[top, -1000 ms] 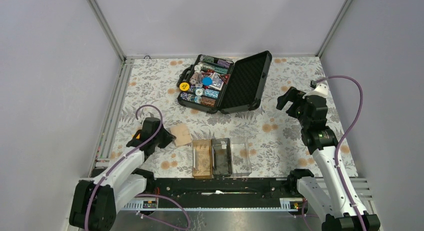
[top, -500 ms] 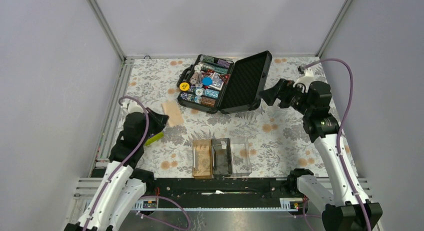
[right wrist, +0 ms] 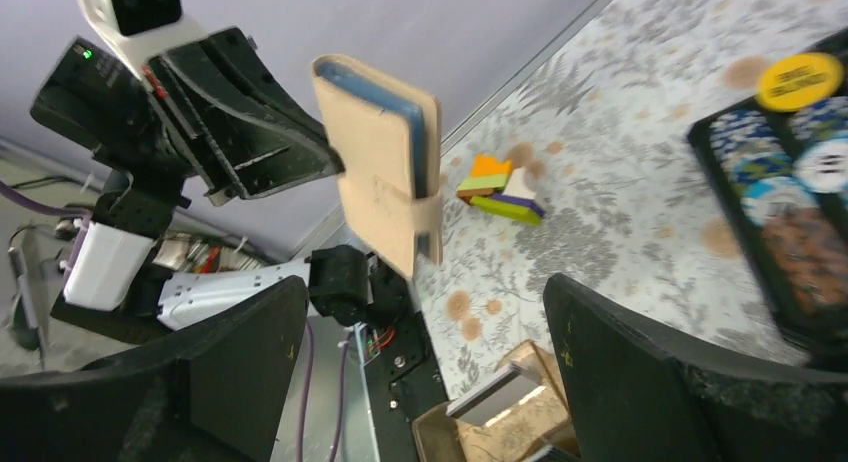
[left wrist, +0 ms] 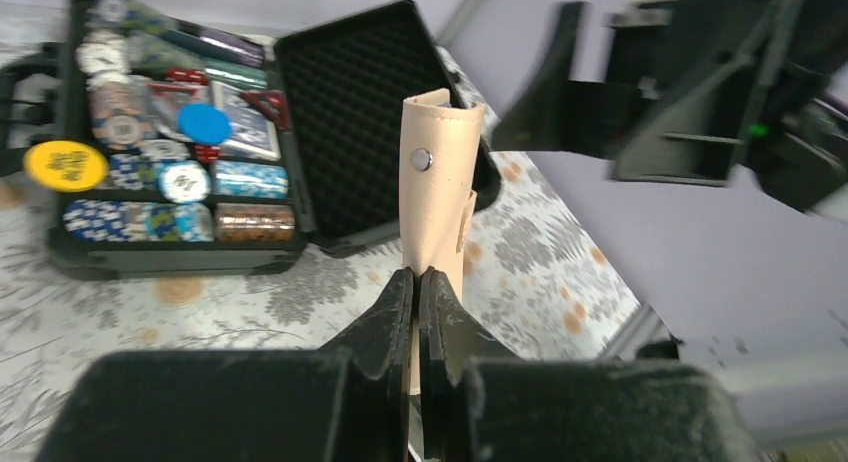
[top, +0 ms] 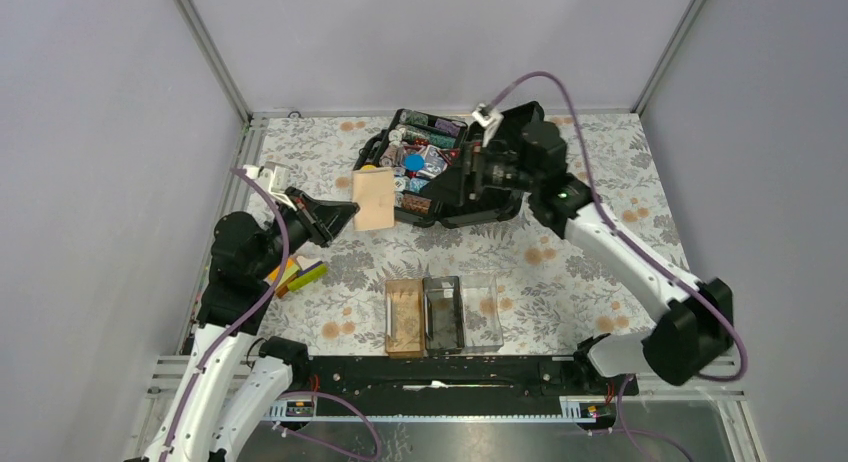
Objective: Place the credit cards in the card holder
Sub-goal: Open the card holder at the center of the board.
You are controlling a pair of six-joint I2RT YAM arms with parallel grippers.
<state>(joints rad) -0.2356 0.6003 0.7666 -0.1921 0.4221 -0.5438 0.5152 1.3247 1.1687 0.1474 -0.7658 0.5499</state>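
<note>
My left gripper [top: 346, 211] is shut on the edge of a beige leather card wallet [top: 374, 199] with a snap stud and holds it flat in the air, in front of the chip case. The wallet also shows in the left wrist view [left wrist: 437, 182] above the closed gripper [left wrist: 420, 278]. In the right wrist view the wallet [right wrist: 385, 172] shows a blue edge inside. My right gripper [right wrist: 420, 287] is open and faces the wallet, a short way from it, over the case [top: 450, 185]. No gold-orange credit cards show. The card holder [top: 497, 312] lies at the table's front centre.
An open black chip case [top: 500, 162] full of poker chips stands at the back centre, also in the left wrist view [left wrist: 150, 162]. Coloured blocks [top: 297, 274] lie on the floral cloth under the left arm. Metal frame posts and grey walls bound the table.
My left gripper has lifted the wallet off the table and carried it up. My right arm has swung left over the chip case toward the wallet.
</note>
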